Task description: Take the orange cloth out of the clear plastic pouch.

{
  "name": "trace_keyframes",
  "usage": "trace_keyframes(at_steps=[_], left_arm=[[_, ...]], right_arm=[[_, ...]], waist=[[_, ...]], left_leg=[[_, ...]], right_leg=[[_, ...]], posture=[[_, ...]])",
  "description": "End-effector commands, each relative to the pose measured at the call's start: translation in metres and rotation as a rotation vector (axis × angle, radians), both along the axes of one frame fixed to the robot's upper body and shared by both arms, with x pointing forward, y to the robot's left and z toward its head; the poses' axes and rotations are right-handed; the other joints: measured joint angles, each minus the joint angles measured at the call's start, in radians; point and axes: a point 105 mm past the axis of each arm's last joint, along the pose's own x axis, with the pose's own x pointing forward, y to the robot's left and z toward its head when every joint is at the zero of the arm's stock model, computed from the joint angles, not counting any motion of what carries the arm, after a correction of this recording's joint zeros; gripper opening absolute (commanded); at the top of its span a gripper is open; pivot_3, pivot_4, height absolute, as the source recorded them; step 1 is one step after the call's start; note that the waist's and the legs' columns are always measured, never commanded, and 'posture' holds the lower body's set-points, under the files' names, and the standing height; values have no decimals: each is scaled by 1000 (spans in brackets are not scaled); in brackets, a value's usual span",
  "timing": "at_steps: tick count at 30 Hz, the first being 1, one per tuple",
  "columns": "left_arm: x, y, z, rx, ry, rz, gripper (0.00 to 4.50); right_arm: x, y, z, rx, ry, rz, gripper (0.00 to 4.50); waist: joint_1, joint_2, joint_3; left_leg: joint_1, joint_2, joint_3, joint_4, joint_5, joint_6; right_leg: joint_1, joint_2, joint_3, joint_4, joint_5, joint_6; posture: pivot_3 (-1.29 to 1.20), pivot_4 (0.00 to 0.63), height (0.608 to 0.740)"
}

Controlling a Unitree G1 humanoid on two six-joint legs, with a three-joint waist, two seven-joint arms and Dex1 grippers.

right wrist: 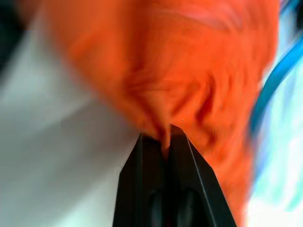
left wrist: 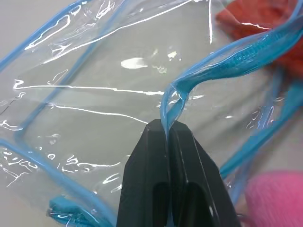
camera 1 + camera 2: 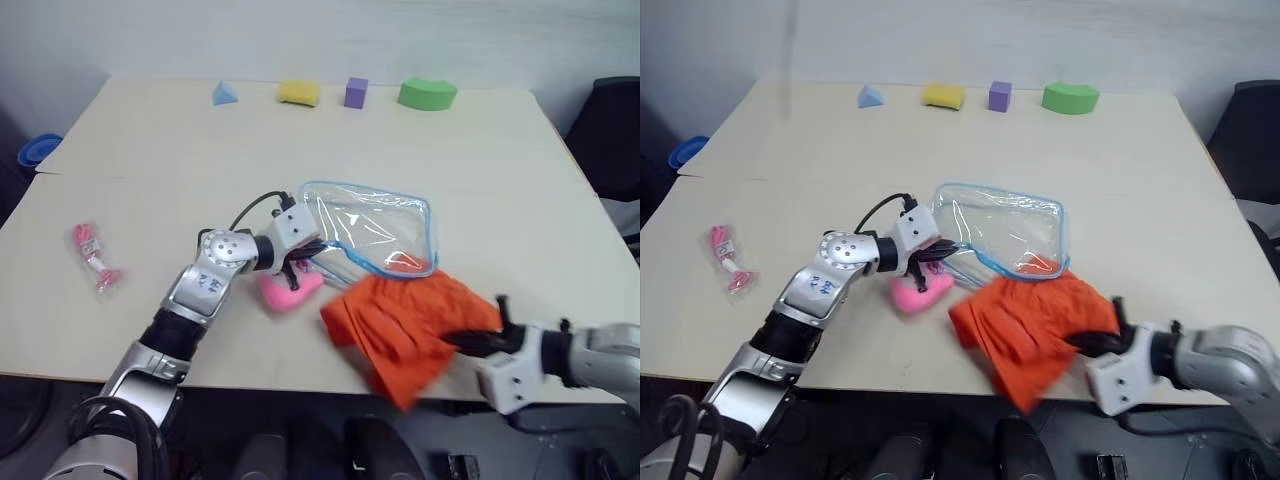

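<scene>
Left eye view: the orange cloth (image 3: 405,322) lies crumpled on the desk (image 3: 150,180) at its near edge, almost wholly outside the clear plastic pouch (image 3: 375,228); a small orange patch shows at the pouch mouth, so one corner may remain inside. The left tool (image 3: 312,252) reaches the pouch rim beside a pink plush toy (image 3: 288,291). The right tool (image 3: 462,343) meets the cloth's right side.

Left wrist view: the left tool (image 2: 168,126) is pressed together, pinching the pouch's light blue edging (image 2: 236,59). The vinyl appears thin, glossy and probably slippery, so the stitched edging is the sounder hold.

Right wrist view: the right tool (image 1: 163,138) is pressed together on a fold of the cloth. The fabric appears soft, light and limp; it will likely drape and trail, so a gathered fold or hem suits it best.
</scene>
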Motion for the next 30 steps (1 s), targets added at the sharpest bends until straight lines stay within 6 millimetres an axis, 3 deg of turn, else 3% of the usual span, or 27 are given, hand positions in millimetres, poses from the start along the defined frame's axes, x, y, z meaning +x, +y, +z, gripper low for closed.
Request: trace_keyframes(at_steps=[1,3,6,10,19,25,28,30], left_arm=[[-20,6,0,34,14,-102,0],[-31,13,-2,58,36,-143,0],[-40,21,-7,98,55,-169,0],[-45,28,-6,125,63,-175,0],[-66,10,-8,62,137,-241,0],[-61,8,-9,12,162,-180,0],[-58,10,-5,-29,180,-140,0],[-56,12,1,-79,198,-112,478]], right_arm=[[14,-52,13,-35,-96,-203,33],[27,-82,15,-11,-153,-369,33],[40,-103,15,52,-210,-517,33],[59,-107,12,194,-236,-655,33],[112,-96,17,682,-222,-1044,33],[112,-104,13,784,-159,-1217,33],[99,-83,16,766,-71,-1096,230],[86,-69,23,786,-1,-1009,690]], waist=[[-8,0,0],[-15,0,0],[-23,0,0],[-30,0,0],[-26,1,0],[-18,1,0],[-13,1,0],[-7,1,0]], left_leg=[[3,0,1,-2,0,0],[6,1,1,-3,0,1],[13,1,2,-9,0,0],[15,2,4,-14,2,-2],[15,2,4,-13,2,-3],[12,2,3,-13,2,-2],[12,2,2,-14,2,-2],[11,2,2,-14,2,-2]], right_leg=[[2,0,1,0,0,0],[5,1,1,-1,0,0],[9,1,2,-3,0,-1],[9,2,4,-3,-1,-1],[8,1,5,-2,-1,-1],[7,0,3,-2,-1,-1],[6,0,2,-2,-1,-1],[6,1,2,-2,-1,-1]], posture=[[0,150,740],[0,150,740],[0,150,740],[0,150,740],[0,150,740],[0,150,740],[0,150,740],[0,150,740]])
